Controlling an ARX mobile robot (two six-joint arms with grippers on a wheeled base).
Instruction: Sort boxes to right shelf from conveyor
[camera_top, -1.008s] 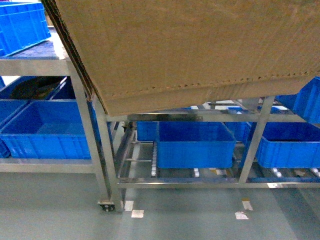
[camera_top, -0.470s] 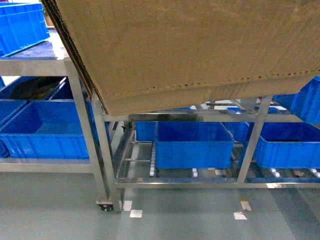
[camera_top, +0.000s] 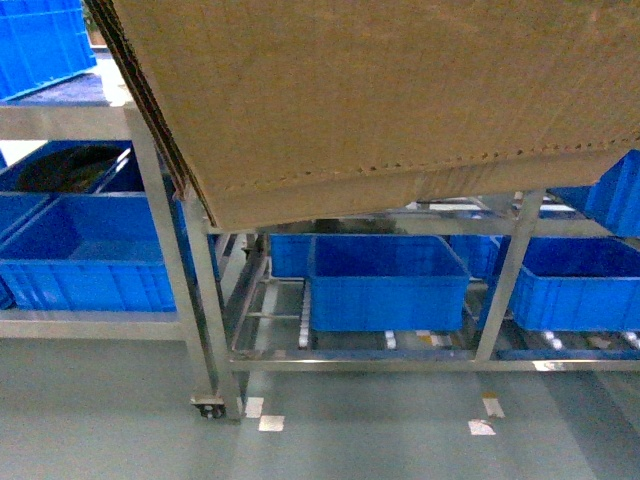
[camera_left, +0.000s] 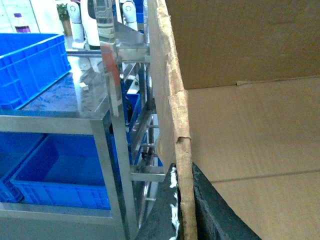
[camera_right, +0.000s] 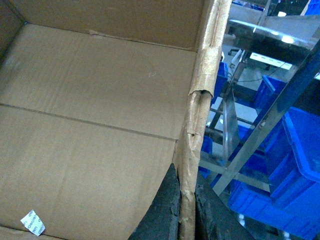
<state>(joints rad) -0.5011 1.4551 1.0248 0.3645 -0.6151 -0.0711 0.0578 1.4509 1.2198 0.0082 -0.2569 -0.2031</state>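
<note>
We hold a large cardboard box (camera_top: 380, 100) in the air, tilted, in front of the steel shelf (camera_top: 505, 270). Our left hand (camera_left: 184, 210) pinches the box's left wall, and our right hand (camera_right: 186, 210) pinches its right wall. Blue bins (camera_top: 385, 285) sit on the lower tiers. The box is off the conveyor but not yet shelved, so placing remains.

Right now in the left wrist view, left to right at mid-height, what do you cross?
Blue bin on the top tier → steel shelf post → frayed cardboard box wall edge → box interior floor.
</note>
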